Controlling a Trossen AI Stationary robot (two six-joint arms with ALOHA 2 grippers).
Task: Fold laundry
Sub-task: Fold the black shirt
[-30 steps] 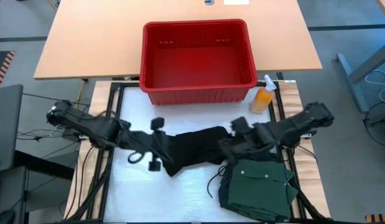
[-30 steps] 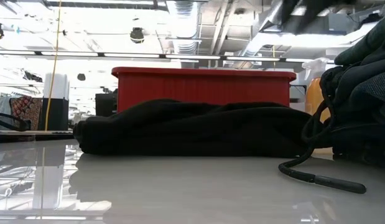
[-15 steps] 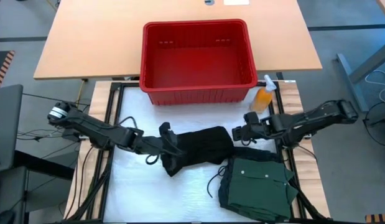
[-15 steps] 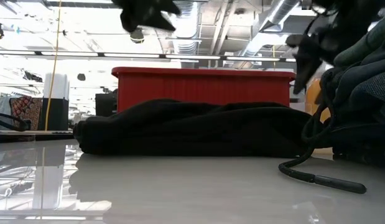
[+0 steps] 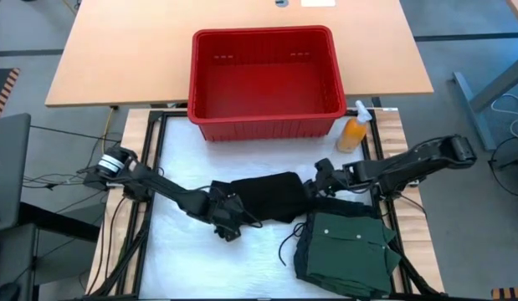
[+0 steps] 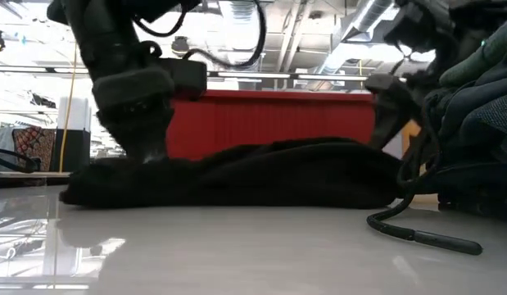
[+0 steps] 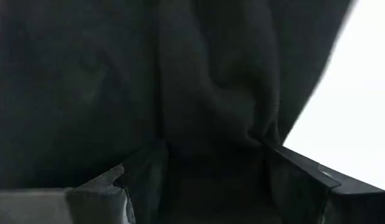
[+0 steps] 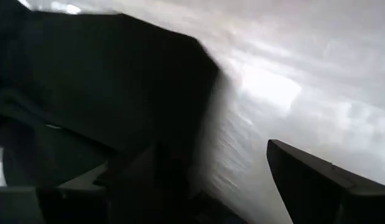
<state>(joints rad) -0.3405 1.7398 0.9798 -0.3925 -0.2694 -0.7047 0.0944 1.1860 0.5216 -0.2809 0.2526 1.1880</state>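
Observation:
A black garment (image 5: 267, 196) lies crumpled on the white table top, in front of the red basket; it also shows in the low view (image 6: 278, 176). My left gripper (image 5: 227, 221) is open, down on the garment's near-left end (image 6: 114, 176). My right gripper (image 5: 322, 179) is open at the garment's right end, whose edge (image 8: 180, 93) lies between its fingers; I cannot tell whether they touch it. A folded green buttoned shirt (image 5: 346, 247) lies on darker garments at the near right. My left gripper stands with open fingers on the black garment's near-left end, a raised fold of cloth (image 7: 211, 137) between the two fingers (image 7: 139, 180). The fingers come from above, pointing down. The garment lies on the table, its left end flattened under the gripper (image 6: 142, 123).
The red basket (image 5: 267, 109) stands at the table's far edge, an orange spray bottle (image 5: 352, 132) to its right. A black cord (image 6: 421, 233) trails from the pile of garments onto the table. Bare white table (image 5: 192, 267) lies at the near left.
My left gripper has gone toward the table's right and near edges and down onto the black garment's left end, which has flattened and spread out to the left. My right gripper drew off toward the right, then came down at the garment's right end.

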